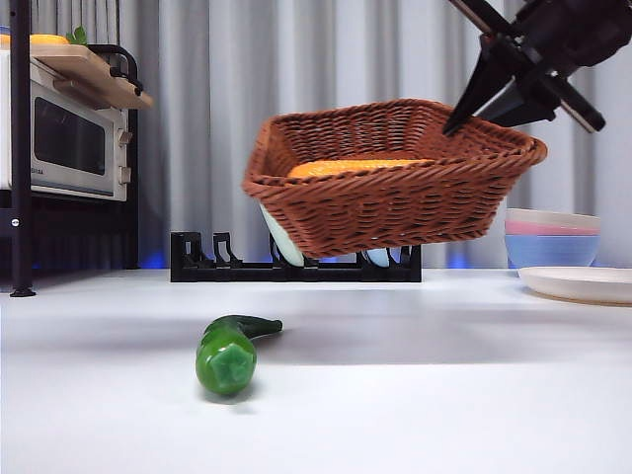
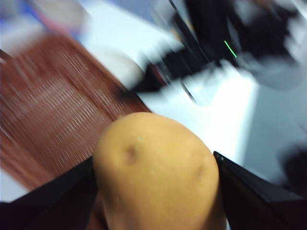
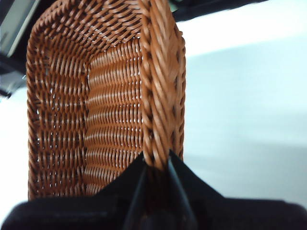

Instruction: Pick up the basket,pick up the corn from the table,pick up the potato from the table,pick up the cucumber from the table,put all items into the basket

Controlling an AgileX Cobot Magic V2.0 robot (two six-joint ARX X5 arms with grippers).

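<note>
The brown wicker basket point(image 1: 395, 193) hangs tilted above the table. My right gripper point(image 1: 491, 91) holds it by the right rim; in the right wrist view the gripper point(image 3: 156, 165) is shut on the braided rim of the basket point(image 3: 96, 110). The orange corn point(image 1: 355, 166) lies inside the basket. The green cucumber point(image 1: 229, 354) lies on the table in front, below the basket's left side. My left gripper point(image 2: 153, 158) is shut on the tan potato point(image 2: 158, 182). That view is blurred and shows the basket point(image 2: 53, 110) beyond the potato. The left gripper is out of the front view.
A black dish rack point(image 1: 202, 265) stands behind the basket. Stacked bowls point(image 1: 551, 237) and a white plate point(image 1: 578, 283) sit at the right. A microwave point(image 1: 64, 138) on a black shelf stands at the left.
</note>
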